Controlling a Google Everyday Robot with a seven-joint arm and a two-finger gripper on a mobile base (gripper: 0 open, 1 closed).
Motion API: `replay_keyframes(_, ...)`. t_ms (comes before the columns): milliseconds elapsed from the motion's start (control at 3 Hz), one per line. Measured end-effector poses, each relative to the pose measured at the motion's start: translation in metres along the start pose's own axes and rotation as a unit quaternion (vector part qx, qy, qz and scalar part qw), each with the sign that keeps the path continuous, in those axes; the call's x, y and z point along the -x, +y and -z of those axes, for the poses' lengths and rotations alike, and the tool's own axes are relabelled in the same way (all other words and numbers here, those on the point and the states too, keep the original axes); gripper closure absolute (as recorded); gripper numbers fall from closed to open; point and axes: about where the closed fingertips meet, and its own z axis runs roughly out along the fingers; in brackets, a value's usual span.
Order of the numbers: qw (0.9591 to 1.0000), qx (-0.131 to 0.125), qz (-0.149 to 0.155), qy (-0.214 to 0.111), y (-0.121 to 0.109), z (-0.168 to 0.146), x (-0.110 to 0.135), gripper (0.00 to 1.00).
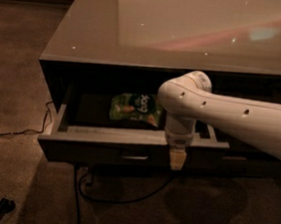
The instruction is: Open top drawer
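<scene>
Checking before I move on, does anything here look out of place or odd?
Nothing damaged or spilled. The top drawer stands open with a green snack bag inside; loose cables trail on the carpet below. The end effector hangs at the drawer front, right of its handle.

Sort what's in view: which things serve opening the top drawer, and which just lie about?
Job: top drawer, pulled out; its loop handle; gripper hanging before the drawer front, right of the handle.
Lying about: green snack bag inside the drawer; floor cables; dark object on carpet.
</scene>
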Motion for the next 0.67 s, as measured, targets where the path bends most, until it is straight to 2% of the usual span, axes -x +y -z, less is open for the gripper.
replay_keyframes(333,0.9998,0.004,-0.012,0.014,0.0073,0.0054,-0.0089,0.65)
replay_keyframes(667,0.9997,0.005,-0.016,0.015,0.0109,0.0078,-0.0135,0.62)
